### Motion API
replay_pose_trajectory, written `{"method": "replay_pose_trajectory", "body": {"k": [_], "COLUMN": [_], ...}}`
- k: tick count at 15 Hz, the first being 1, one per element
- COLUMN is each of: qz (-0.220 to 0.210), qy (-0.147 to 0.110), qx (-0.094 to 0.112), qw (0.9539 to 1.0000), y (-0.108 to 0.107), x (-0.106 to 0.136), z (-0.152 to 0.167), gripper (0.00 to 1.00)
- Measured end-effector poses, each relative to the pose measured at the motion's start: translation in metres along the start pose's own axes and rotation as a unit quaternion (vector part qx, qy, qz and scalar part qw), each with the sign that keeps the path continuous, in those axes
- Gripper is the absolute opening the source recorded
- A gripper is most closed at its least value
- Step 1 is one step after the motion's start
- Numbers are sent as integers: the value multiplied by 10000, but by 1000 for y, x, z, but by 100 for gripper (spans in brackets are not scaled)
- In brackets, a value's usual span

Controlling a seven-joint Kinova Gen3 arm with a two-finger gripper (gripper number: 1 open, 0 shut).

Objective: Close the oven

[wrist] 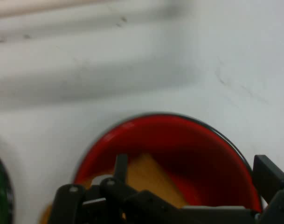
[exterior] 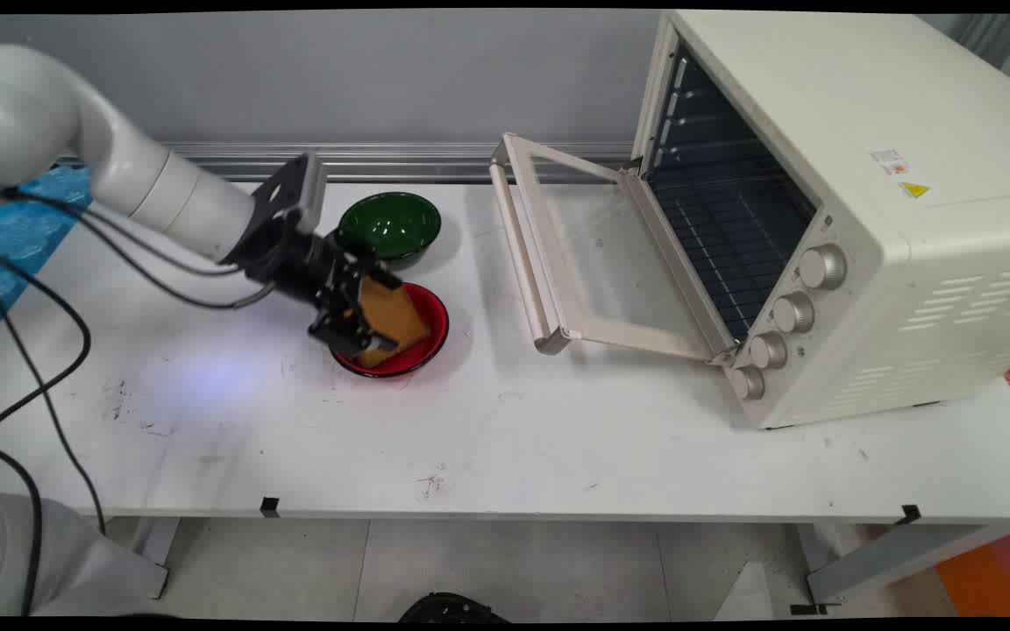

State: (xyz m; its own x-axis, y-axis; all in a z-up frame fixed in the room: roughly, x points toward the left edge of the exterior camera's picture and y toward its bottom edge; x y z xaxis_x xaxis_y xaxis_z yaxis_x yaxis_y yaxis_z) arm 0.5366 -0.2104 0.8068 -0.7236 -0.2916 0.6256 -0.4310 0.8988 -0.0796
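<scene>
Black two-finger gripper (exterior: 380, 314) of the white arm dips low into a shallow red bowl with a dark rim (exterior: 440, 317), near table centre-left. A flat tan slab, bread-like (can't say for sure what it is) (exterior: 401, 317), sits tilted in that bowl, its lower corner down at the bowl's 7 o'clock side.

One finger is over the slab, the other off to its side. In the hand view, the gripper (wrist: 194, 161) looks fairly wide. The slab (wrist: 146, 179) lies under one finger, w/ bare red bowl (wrist: 179, 140) showing between it and the other. So it reads as neither bracketed nor clamped, and it is not lifted clear of the bowl.

A glossy dark-green bowl (exterior: 389, 226) stands just beside the red one at its 12 o'clock. It is apart from the gripper, and nothing shows in it.

At 3 o'clock, well apart from both bowls, is a cream countertop oven w/ four round knobs (exterior: 908, 245). Its glass door (exterior: 593, 254) is dropped fully open toward the bowls, and the wire rack (exterior: 724, 237) inside is bare as far as seen. The white table (exterior: 514, 438) is scuffed in front. A blue patterned cloth (exterior: 23, 237) lies at the far 9 o'clock edge.

As things stand, the slab is in the red bowl and the oven is open w/ nothing on its rack.
</scene>
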Motion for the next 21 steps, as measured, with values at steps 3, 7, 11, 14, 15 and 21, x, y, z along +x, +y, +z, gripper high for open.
{"method": "replay_pose_trajectory", "body": {"k": [3, 7, 11, 14, 15, 21], "qz": [-260, -463, -563, -601, -593, -487], "qy": [118, 251, 335, 379, 387, 438], "qx": [108, 204, 247, 257, 246, 186], "qw": [9995, 9984, 9975, 9971, 9972, 9977], "y": [-16, -36, -49, -61, -65, -84], "x": [16, 32, 39, 42, 43, 45], "z": [2, 15, 33, 52, 59, 100], "gripper": [100, 100, 100, 0, 0, 0]}}
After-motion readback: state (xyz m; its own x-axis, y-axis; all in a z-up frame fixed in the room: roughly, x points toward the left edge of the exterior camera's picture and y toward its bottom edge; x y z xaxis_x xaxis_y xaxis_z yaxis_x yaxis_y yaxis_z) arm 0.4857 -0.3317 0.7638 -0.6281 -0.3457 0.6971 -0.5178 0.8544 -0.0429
